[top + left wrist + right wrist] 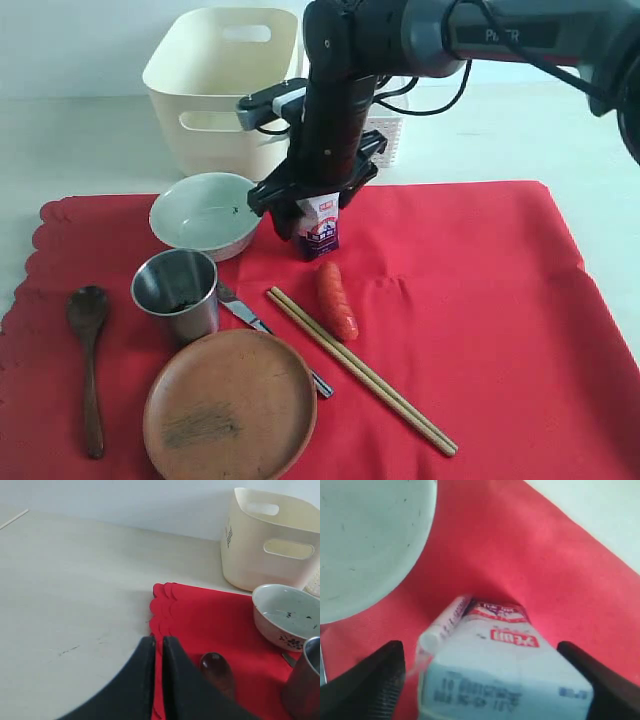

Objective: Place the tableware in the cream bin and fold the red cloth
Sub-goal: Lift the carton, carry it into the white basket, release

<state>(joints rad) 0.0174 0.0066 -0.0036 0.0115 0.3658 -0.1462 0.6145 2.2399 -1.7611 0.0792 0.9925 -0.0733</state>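
All the tableware is out on the red cloth (480,300), which lies spread flat over the worktop (80,150) with its scalloped edge to the left. The bowl (205,215) sits upright near the cloth's far edge, toward the left corner. Just in front of it stands the cup (178,290), also upright. The plate (230,405) lies at the near edge, close in front of the cup. The spoon (88,350) is toward the scalloped edge, bowl end pointing away and handle toward the near edge. The knife (245,312) runs slantwise between cup and plate, part of it hidden by the plate's rim. The chopsticks (360,370) lie side by side as a pair, slanting from the middle of the cloth down toward the near edge.

The cream bin (220,90) stands off the cloth on the bare worktop, just beyond the far edge behind the bowl. A white basket (390,140) shows beside it, mostly hidden by the arm.

A sausage (337,300) lies near the chopsticks' far end. A milk carton (320,228) stands upright just right of the bowl. The right pincer (312,200) has its jaws spread wide, one on either side of the carton's top. Whether a pad touches the carton I can't quite tell from the close view.

The left pincer (159,641) is held up short of the cloth, pointing nearly level toward the scalloped edge, its fingers drawn together with only a slit between.
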